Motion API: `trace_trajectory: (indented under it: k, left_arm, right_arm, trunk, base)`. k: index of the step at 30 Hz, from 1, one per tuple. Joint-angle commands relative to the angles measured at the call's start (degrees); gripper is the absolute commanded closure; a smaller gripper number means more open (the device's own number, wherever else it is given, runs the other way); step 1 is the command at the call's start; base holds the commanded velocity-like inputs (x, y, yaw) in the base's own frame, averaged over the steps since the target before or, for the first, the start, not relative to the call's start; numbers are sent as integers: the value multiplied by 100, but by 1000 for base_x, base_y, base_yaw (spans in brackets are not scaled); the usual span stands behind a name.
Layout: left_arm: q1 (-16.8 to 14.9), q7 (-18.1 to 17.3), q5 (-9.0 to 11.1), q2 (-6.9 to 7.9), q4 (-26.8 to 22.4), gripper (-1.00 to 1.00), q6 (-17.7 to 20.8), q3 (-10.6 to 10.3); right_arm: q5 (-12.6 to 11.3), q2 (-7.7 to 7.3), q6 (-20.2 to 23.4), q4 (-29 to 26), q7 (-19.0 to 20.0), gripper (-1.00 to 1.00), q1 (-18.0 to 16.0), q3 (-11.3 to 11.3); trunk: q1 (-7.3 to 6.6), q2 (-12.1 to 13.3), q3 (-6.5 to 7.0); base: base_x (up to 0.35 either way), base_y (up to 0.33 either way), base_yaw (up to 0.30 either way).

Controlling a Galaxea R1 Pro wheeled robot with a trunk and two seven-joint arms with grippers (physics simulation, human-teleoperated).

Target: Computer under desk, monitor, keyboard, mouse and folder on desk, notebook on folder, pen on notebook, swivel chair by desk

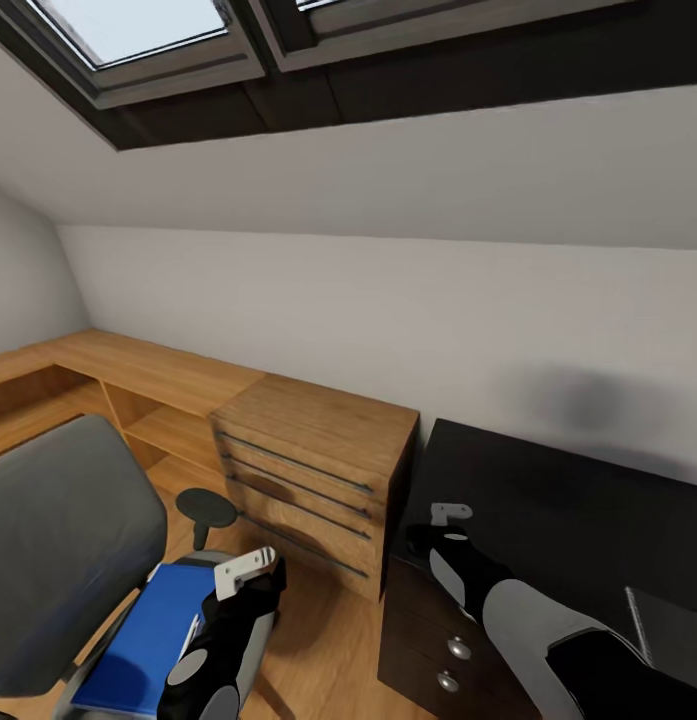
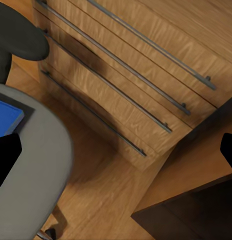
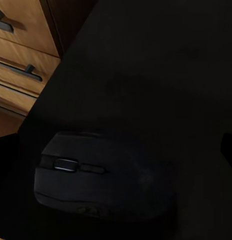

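Folder (image 1: 153, 625): flat on the swivel chair (image 1: 58, 560), left gripper (image 1: 246, 568) just above, fingers apart and empty. Right gripper (image 1: 450, 515) over the mouse (image 3: 96, 182) on the desk (image 1: 568, 520); finger spread unclear.

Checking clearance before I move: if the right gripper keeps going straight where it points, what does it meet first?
Most likely the mouse, lying on the black desk just ahead of the right gripper; depth is uncertain.

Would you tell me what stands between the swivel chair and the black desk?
In the head view, a wooden drawer unit stands between the swivel chair and the desk.
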Motion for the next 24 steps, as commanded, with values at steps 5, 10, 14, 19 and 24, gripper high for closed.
trace_trajectory:
  k: [5,10,14,19,24]
  left_arm:
    - [-6,47,31,6,-9,-100,14,-11]
    - [-6,47,38,6,-9,-100,16,-11]
    - [-6,47,39,6,-9,-100,12,-11]
    - [-6,47,39,6,-9,-100,16,-11]
    - [-6,47,39,6,-9,-100,13,-18]
  right_arm:
    - [-49,-2,36,-12,-37,-100,-3,56]
    - [-52,-2,30,-16,30,-100,-3,68]
    - [-52,-2,33,-15,222,-100,-3,74]
    - [-52,-2,35,-15,277,-100,-3,75]
    - [-45,-2,42,-12,288,-100,-3,75]
  trunk:
    - [89,-167,-79]
    - [89,-167,-79]
    - [89,-167,-79]
    - [89,-167,-79]
    - [177,-327,-151]
  base:
    - [0,0,0]
    - [0,0,0]
    - [0,0,0]
    - [0,0,0]
    - [0,0,0]
